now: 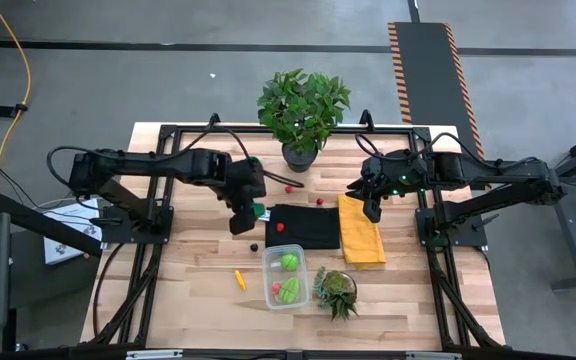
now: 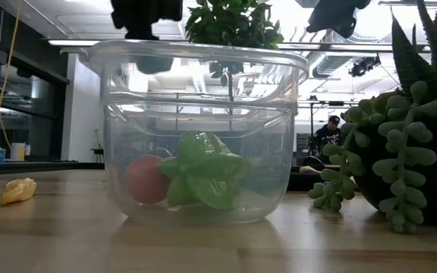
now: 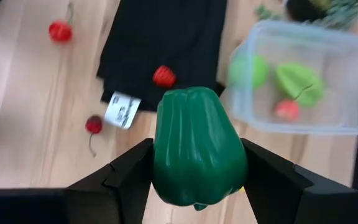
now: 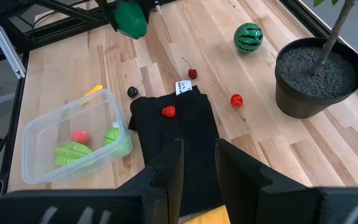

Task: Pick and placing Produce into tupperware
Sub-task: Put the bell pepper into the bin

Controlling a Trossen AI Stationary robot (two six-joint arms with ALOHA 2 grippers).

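The left gripper (image 3: 197, 186) has its jaws closed on a green pepper (image 3: 197, 152), one finger pressed to each flank, and carries it clear of the table, above the near-left corner of the black cloth (image 1: 304, 228) and short of the tupperware (image 1: 286, 277). The right gripper (image 4: 197, 163) hangs over the far side of the table, above the cloths, its jaws slightly parted and holding nothing; it appears to be waiting. The tupperware stands near the front edge, between a small yellow piece (image 1: 239, 279) on the wood and the succulent (image 1: 336, 290). Inside it lie three items: a round green piece (image 3: 248, 70), a ribbed green piece (image 3: 298, 82) and a small red one (image 3: 286, 109). Outstanding, by my count: the pepper in hand, a red berry (image 4: 168, 111) on the black cloth, a dark berry (image 4: 132, 91) beside the cloth, two stemmed red pieces (image 4: 236, 100) on the wood, a small watermelon (image 4: 248, 37) near the plant pot (image 4: 319, 74), and the yellow piece. The task looks under half done.
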